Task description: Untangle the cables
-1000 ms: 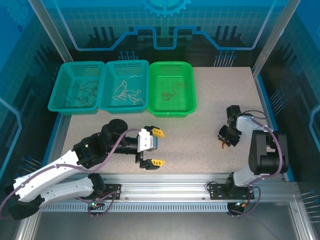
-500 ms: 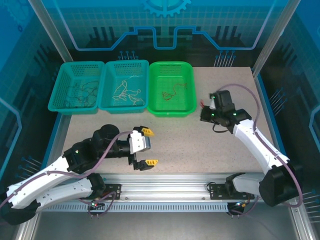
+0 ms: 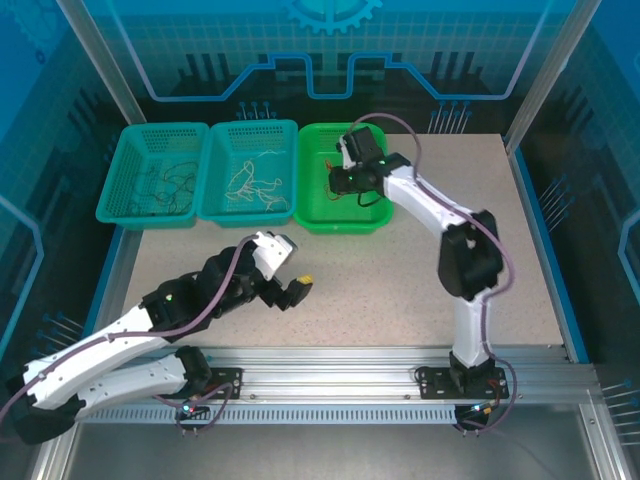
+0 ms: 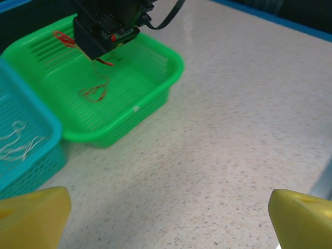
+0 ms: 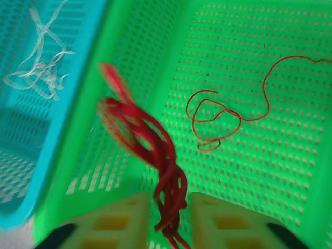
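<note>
At the left gripper (image 4: 166,215): spread fully wide, gripping nothing, poised above bare speckled table (image 4: 233,129). Farther ahead of those yellow fingertips (image 4: 31,215), and leftward: the right gripper (image 5: 166,207), over the green basket (image 5: 290,171). Parted only a little, with a blurred bundle of red cables (image 5: 150,150) rising from the gap between its fingers (image 5: 119,220), narrower than that gap. Beyond the fingertips, to their right: one loose red cable (image 5: 228,116) lying on the basket floor. To their left: cream-white cables (image 5: 41,67) in the teal basket (image 5: 21,166). Past that, dark cables (image 3: 165,180) in the farthest teal basket (image 3: 112,180).
</note>
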